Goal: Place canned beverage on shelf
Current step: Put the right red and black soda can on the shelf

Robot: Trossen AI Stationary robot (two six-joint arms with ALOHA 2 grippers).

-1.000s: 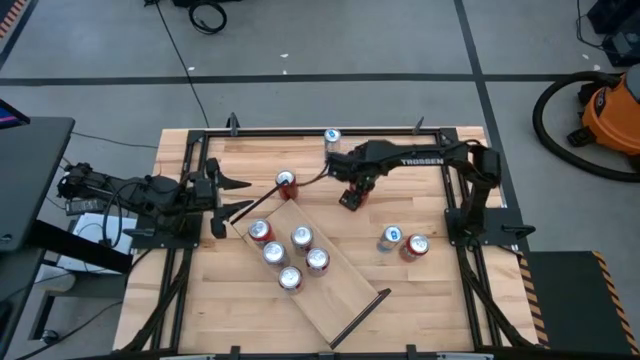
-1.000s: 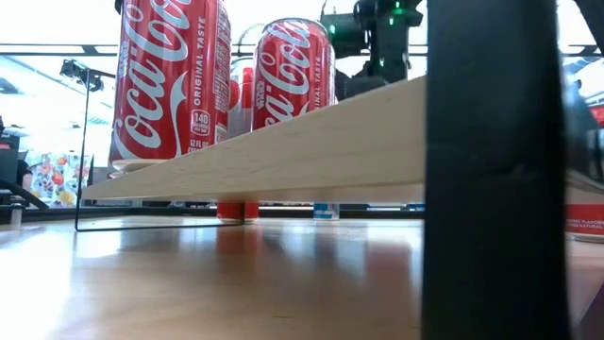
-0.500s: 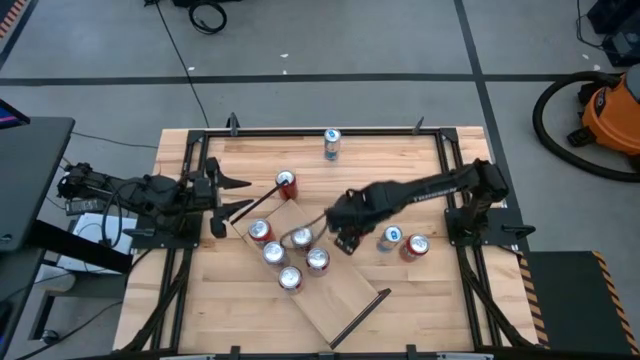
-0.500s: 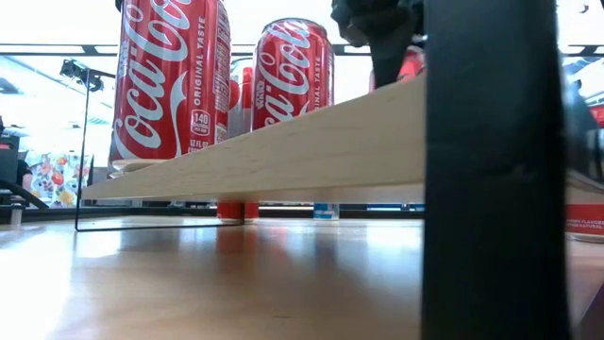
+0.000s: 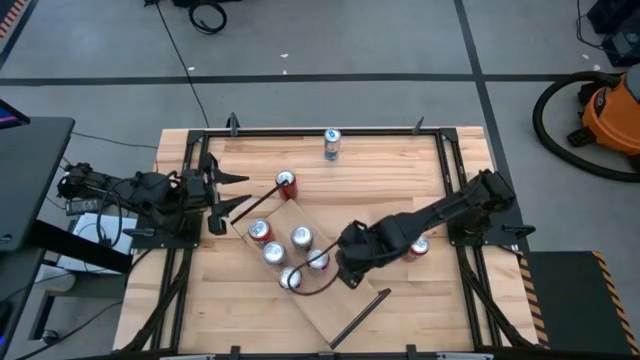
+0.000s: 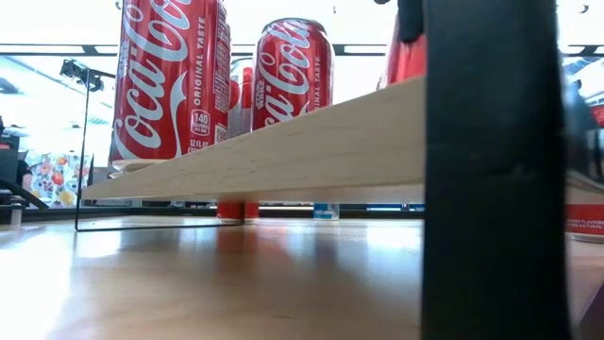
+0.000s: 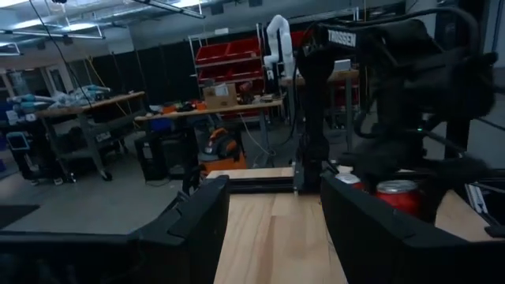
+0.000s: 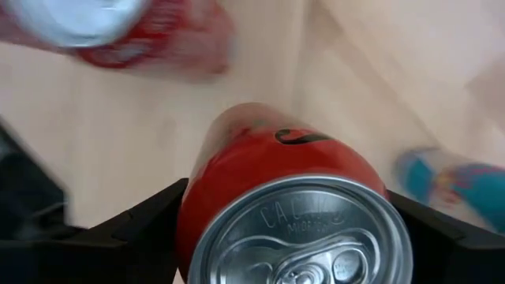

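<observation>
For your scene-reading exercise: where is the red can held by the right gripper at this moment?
In the high view, the red can sits in the right gripper above the shelf, at the right of the upright cans there.

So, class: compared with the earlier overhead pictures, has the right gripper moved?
Yes. The right gripper, shut on a red can, has swung from near the table's far edge to over the shelf.

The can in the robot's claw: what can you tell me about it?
The can is red with a silver top and an unopened pull tab. It stands upright, clamped between the right gripper's two dark fingers, one on each side. The gripper is above the pale wood shelf, beside the cans already standing there. Whether its base touches the plank cannot be seen.
</observation>
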